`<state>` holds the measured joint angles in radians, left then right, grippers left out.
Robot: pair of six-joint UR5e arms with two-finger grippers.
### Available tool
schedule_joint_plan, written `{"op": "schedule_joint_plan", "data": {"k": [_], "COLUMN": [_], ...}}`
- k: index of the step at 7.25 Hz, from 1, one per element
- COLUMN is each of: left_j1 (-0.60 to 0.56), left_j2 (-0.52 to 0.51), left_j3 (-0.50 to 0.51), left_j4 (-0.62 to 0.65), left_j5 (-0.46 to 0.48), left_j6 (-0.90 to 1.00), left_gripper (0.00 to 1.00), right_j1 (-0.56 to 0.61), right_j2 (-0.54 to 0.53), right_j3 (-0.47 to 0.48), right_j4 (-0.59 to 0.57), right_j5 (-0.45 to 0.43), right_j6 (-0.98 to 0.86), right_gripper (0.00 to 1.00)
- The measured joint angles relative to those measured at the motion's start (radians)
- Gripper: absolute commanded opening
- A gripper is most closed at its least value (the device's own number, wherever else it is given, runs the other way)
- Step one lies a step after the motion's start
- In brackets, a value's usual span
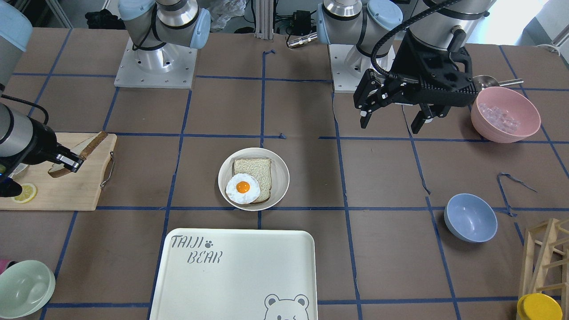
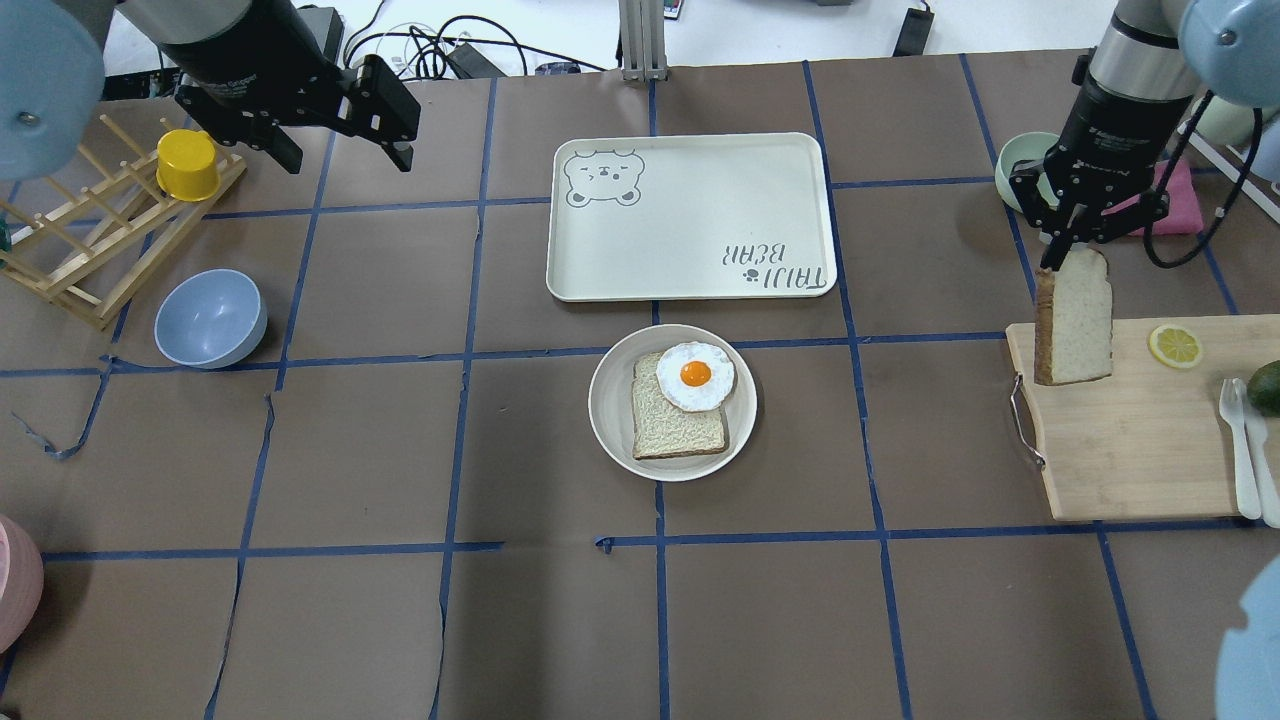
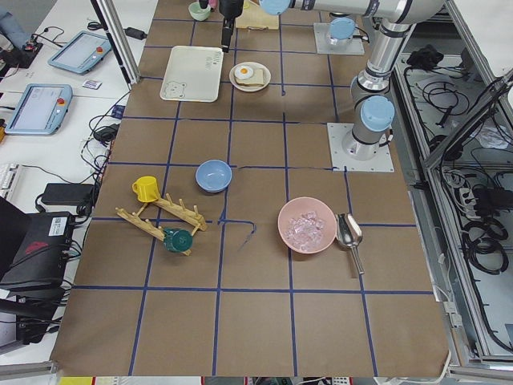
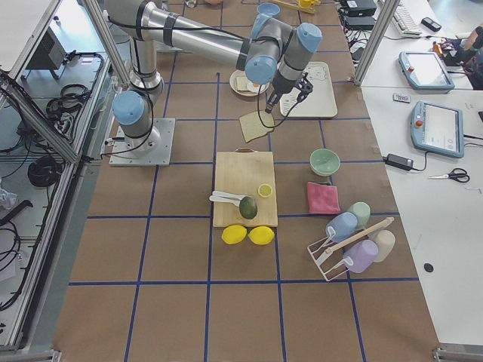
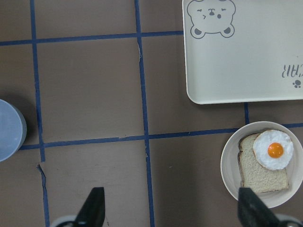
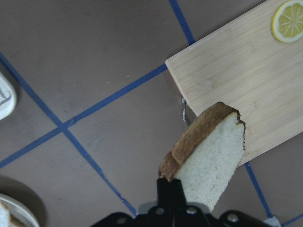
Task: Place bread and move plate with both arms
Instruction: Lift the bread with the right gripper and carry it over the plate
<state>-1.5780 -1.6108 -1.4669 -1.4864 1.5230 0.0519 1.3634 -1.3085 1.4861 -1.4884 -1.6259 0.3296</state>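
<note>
**Bread held over the board**

Front view: a brown paper table (image 1: 222, 106) with a blue tape grid; the left gripper (image 1: 391, 126) hangs spread near the pink bowl (image 1: 506, 114). Overhead: the right gripper (image 2: 1062, 250) pinches the bread (image 2: 1080, 320), upright over the edge of the cutting board (image 2: 1130, 440); the plate (image 2: 605, 400) sits central, beside the tray (image 2: 690, 200).

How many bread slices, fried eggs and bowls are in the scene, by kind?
Bread slices: 2 (plated slice on the plate, held slice in the right gripper)
Fried eggs: 1 (fried egg)
Bowls: 3 (pink bowl, blue bowl, green bowl)
Total: 6
</note>
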Motion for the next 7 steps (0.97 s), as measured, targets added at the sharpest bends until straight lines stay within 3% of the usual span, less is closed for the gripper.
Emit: {"op": "schedule_joint_plan", "data": {"k": [5, 7], "left_j1": [0.0, -0.001], "left_j2": [0.004, 0.005], "left_j3": [-0.019, -0.02], "left_j4": [0.01, 0.012], "left_j5": [0.002, 0.002], "left_j6": [0.0, 0.0], "left_gripper": [1.0, 1.0], "right_j1": [0.308, 0.398], "right_j2": [0.061, 0.094], "right_j3": [-0.11, -0.121], "right_j4": [-0.001, -0.018], "right_j5": [0.178, 0.243], "right_j6": [0.486, 0.593], "right_gripper": [0.0, 0.0]}}
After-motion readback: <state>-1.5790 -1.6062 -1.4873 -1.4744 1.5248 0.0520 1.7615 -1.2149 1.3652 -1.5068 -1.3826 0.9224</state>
